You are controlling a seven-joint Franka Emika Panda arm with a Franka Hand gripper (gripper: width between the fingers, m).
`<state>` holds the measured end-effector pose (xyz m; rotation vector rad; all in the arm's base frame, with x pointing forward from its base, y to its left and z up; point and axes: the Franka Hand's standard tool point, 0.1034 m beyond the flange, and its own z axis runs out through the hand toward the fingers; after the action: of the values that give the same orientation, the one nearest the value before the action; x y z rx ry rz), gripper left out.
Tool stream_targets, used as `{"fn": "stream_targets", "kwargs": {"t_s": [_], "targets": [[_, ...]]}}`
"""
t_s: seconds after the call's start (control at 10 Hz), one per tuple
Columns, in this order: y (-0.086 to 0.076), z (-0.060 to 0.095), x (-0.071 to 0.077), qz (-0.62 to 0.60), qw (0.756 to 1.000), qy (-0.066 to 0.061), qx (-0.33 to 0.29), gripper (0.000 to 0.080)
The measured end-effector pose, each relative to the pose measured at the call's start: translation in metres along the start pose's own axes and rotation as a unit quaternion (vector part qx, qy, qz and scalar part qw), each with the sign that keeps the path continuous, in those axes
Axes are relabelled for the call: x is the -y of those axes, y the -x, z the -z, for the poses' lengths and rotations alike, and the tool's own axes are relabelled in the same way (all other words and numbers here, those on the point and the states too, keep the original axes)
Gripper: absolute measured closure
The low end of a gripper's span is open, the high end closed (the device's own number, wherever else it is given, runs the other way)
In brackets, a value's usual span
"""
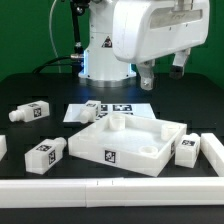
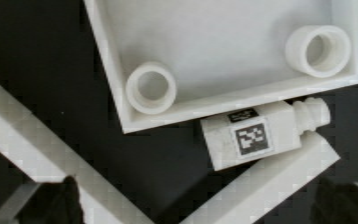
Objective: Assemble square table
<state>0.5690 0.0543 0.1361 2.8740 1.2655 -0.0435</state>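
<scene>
The white square tabletop slab [image 1: 130, 138] lies in the middle of the table, rim and round corner sockets up, with a tag on its near wall. In the wrist view the slab [image 2: 211, 45] shows two sockets. One tagged white leg [image 1: 187, 150] lies against the slab's side at the exterior view's right and also shows in the wrist view [image 2: 261, 131]. Three more legs [image 1: 30, 112] [image 1: 45, 155] lie at the exterior view's left. My gripper [image 1: 160, 72] hangs high above the slab's far right part, open and empty; in the wrist view [image 2: 197, 212] its fingers show only dimly.
The marker board [image 1: 105, 110] lies behind the slab. Long white border rails run along the front [image 1: 100, 190] and the exterior view's right [image 1: 214, 150]; they meet as a V in the wrist view [image 2: 51, 150]. Another white part [image 1: 2, 146] peeks in at the left edge.
</scene>
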Motion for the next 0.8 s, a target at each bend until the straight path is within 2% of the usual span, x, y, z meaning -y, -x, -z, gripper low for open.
{"fn": "stream_targets", "kwargs": {"t_s": [0.3, 0.4, 0.5, 0.6, 0.7, 0.8], "targets": [[0.0, -0.001, 0.001, -0.01, 1.0, -0.002, -0.001, 0.015], [-0.002, -0.001, 0.001, -0.048, 0.999, -0.008, -0.009, 0.015], [-0.011, -0.009, -0.002, -0.109, 0.993, 0.009, -0.049, 0.015], [-0.014, -0.027, 0.004, -0.151, 0.985, 0.023, -0.083, 0.015], [-0.01, -0.038, 0.005, -0.157, 0.984, 0.01, -0.081, 0.015], [-0.009, -0.038, 0.001, -0.16, 0.984, 0.009, -0.083, 0.015]]}}
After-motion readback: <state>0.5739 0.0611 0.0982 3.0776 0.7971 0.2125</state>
